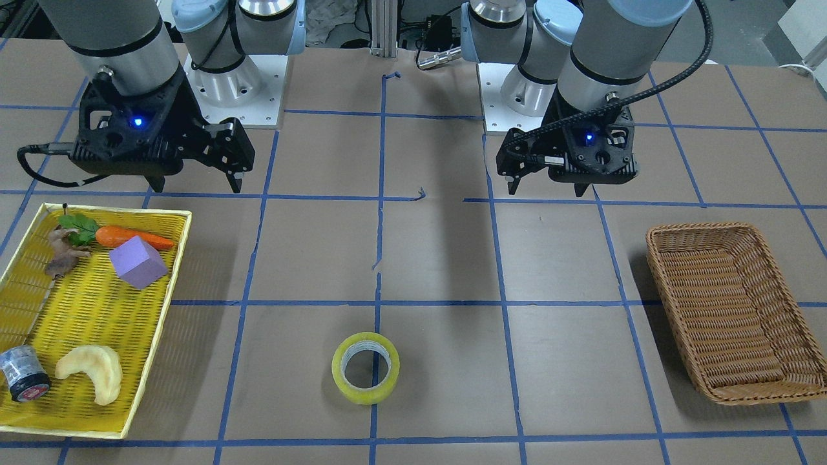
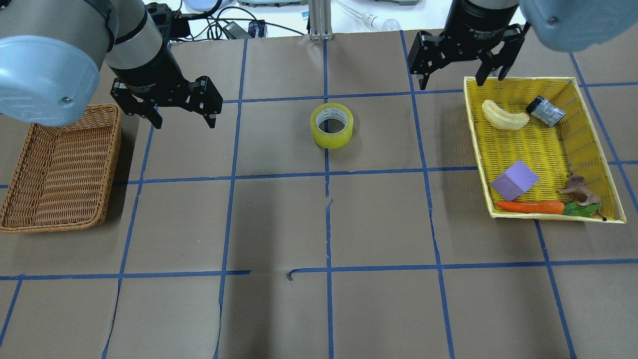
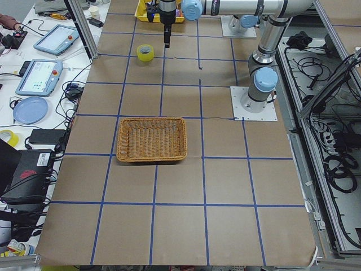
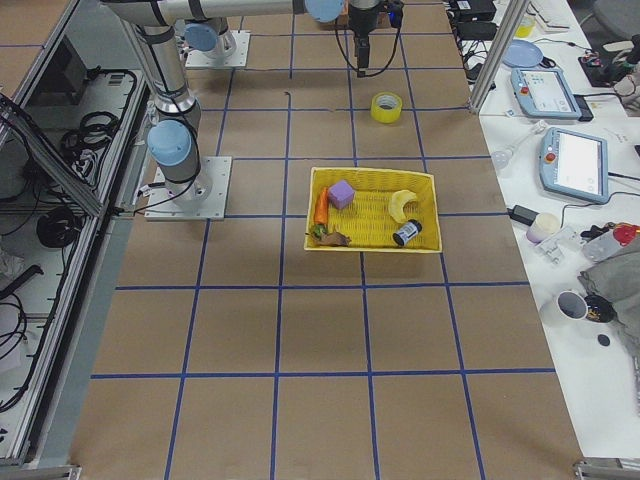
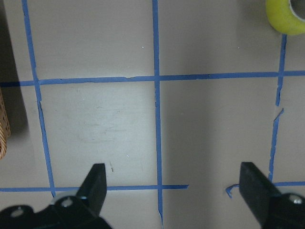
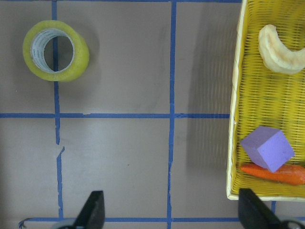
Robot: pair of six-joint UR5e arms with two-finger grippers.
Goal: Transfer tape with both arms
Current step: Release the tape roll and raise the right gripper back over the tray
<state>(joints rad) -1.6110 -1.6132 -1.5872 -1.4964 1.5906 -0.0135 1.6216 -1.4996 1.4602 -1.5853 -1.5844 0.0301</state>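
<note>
The yellow-green tape roll (image 1: 366, 368) lies flat on the brown table on a blue grid line, between the two arms; it also shows in the overhead view (image 2: 331, 125), the left wrist view (image 5: 286, 14) and the right wrist view (image 6: 55, 51). My left gripper (image 2: 183, 119) hangs open and empty above the table, beside the wicker basket and left of the tape. My right gripper (image 2: 454, 81) hangs open and empty by the yellow tray's far corner, right of the tape. Neither gripper touches the tape.
A brown wicker basket (image 2: 60, 169) stands at the left. A yellow tray (image 2: 598, 149) at the right holds a purple block (image 2: 514, 180), a carrot (image 2: 531, 206), a banana piece (image 2: 504, 115), a small grey can (image 2: 546, 110) and a brown animal figure (image 2: 578, 190).
</note>
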